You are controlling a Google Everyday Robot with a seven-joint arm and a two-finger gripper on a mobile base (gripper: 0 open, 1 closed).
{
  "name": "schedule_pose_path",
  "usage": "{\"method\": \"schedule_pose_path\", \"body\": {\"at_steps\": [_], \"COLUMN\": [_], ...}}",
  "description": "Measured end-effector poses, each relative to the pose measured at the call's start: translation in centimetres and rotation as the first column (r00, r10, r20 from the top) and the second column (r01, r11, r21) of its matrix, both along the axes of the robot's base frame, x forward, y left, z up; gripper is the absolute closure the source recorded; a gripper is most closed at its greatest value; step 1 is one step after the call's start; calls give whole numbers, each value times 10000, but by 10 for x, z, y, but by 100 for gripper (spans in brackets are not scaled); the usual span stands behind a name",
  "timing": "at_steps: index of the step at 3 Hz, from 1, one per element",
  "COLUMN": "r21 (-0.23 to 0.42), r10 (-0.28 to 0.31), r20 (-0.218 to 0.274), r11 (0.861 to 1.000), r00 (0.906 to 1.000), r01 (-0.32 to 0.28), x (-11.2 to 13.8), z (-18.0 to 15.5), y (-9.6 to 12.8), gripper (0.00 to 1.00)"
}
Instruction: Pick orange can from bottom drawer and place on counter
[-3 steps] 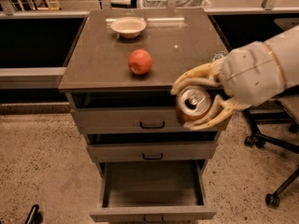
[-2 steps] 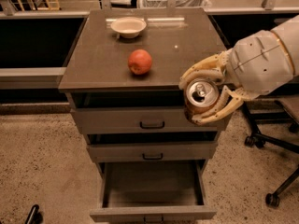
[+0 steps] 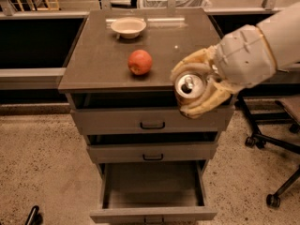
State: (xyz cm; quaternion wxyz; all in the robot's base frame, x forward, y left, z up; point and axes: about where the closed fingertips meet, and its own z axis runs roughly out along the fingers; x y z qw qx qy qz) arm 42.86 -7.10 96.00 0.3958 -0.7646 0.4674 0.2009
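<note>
My gripper is shut on the orange can, whose silver top with pull tab faces the camera. The yellowish fingers wrap it above and below. The can hangs at the front right edge of the counter, in front of the top drawer's right end. The bottom drawer is pulled open below and its inside shows nothing in it.
A red apple sits mid-counter, left of the gripper. A white bowl stands at the counter's back. The two upper drawers are closed. An office chair base with wheels stands at the right on the floor.
The gripper with the can has drifted slightly left and up, from in front of the top drawer toward the counter's front edge.
</note>
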Motion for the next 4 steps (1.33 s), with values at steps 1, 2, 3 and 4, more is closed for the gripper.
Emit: {"method": "schedule_pose_path", "body": {"at_steps": [1,2,3,4], "r21": [-277,170,573,576], "r10": [-1756,-2835,-3295,-3296], "r20": [-340,-1172,-1362,-1362], "r11": [9842,9577,9389,9388], "r00": [9839,9518,9343,9342], "r01": [1747,2873,3395,3396], "x": [44,75,87,87], "z": [-7,-14,-15,-15], "y": [24,37,40,40], "gripper": [100,100,100,100]}}
